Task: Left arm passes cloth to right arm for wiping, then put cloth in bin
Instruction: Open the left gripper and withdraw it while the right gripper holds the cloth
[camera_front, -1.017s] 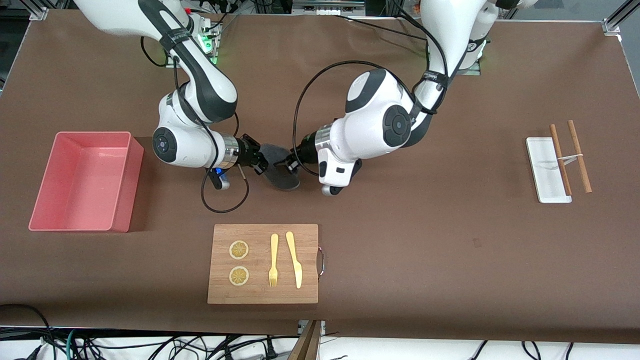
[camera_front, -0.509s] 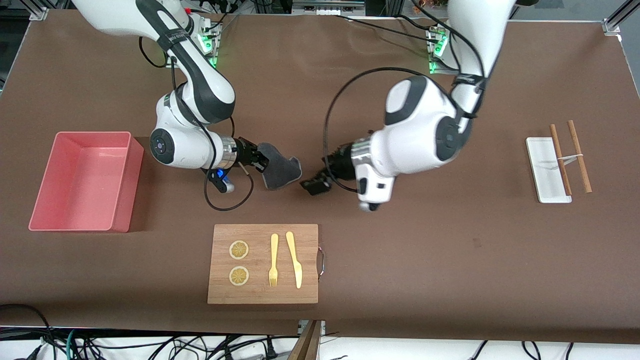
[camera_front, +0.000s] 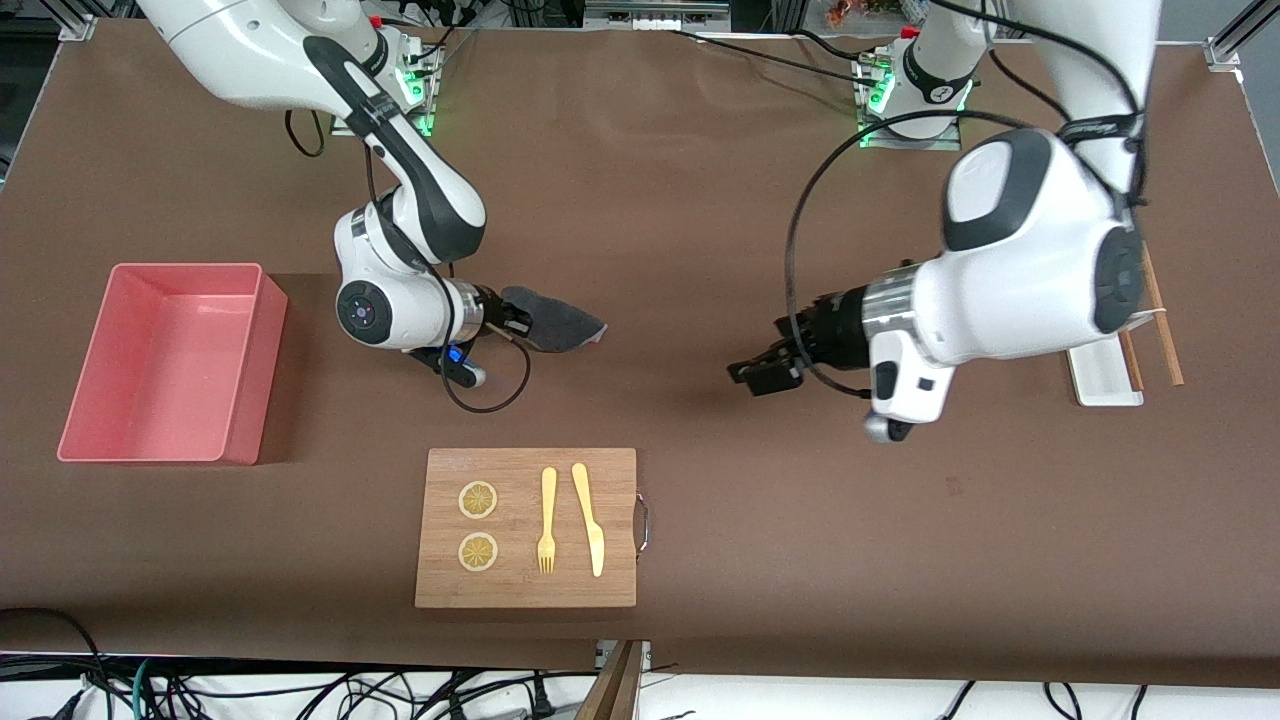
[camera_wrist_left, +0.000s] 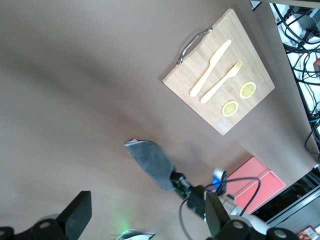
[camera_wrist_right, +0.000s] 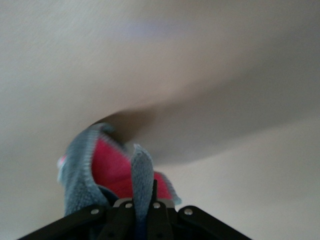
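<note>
The cloth (camera_front: 558, 325) hangs in the air over the brown table (camera_front: 700, 230), above the bare spot between the pink bin (camera_front: 170, 362) and the middle of the table. Its long way runs sideways, from the right gripper (camera_front: 513, 322) out toward the left arm's end of the table, and its loose end droops a little. The right gripper's fingers are squeezed tight on one end of the cloth. The cloth is soft, fuzzy and dark grey, and the right wrist view shows a pink inside where it folds (camera_wrist_right: 112, 167).

The left gripper (camera_front: 762, 375) is up over the table, well apart from the cloth, toward the left arm's end. Its two black fingers (camera_wrist_left: 77, 215) are spread wide and hold nothing.

The bin is a smooth plastic tub with low walls, at the right arm's end. The wooden board (camera_front: 526, 527) lies nearer the front camera than the cloth. It is flat and has four corners.
</note>
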